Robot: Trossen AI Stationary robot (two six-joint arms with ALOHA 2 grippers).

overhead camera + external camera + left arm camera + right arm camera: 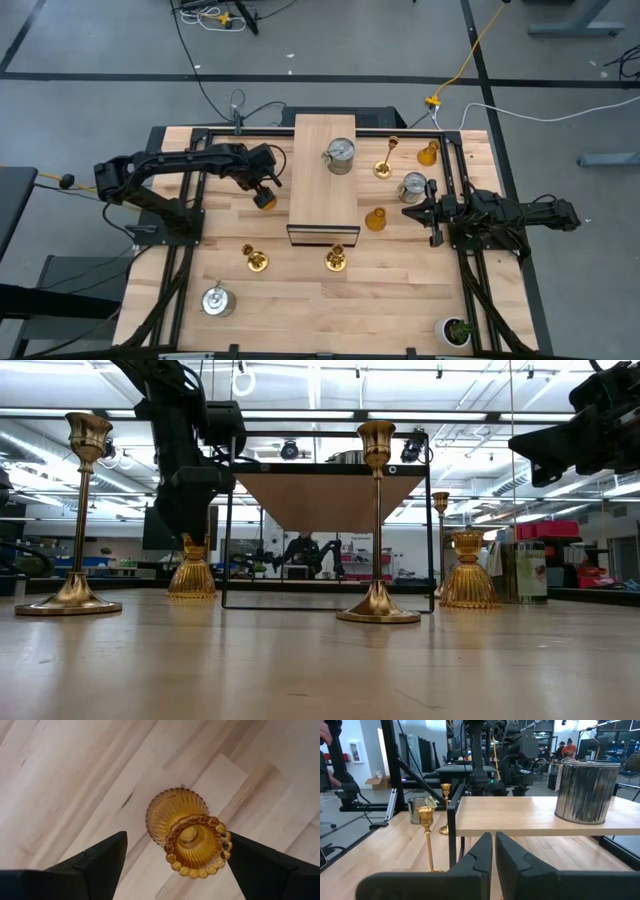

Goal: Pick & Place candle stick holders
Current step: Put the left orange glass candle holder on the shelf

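A squat amber holder (187,837) stands upright on the table left of the raised wooden shelf (323,180). My left gripper (176,839) points down over it, open, one finger on each side (263,190). My right gripper (493,855) is shut and level at the table's right side (425,210), holding nothing. A silver can (340,155) stands on the shelf. Gold candlesticks (255,260) (336,260) (385,165), two more amber holders (375,219) (428,153) and silver cans (413,187) (216,300) stand on the table. My left gripper comes from above with its fingers astride the amber holder's beaded rim (224,840). One finger (250,865) stands right beside that rim; whether it touches, I cannot tell. The other finger (100,862) is clear of the holder, which rests on the table.
The shelf's black frame (228,530) stands close to the right of the left gripper. A small potted plant (457,330) sits at the near right corner. Bare tabletop lies along the near edge between the cans and candlesticks.
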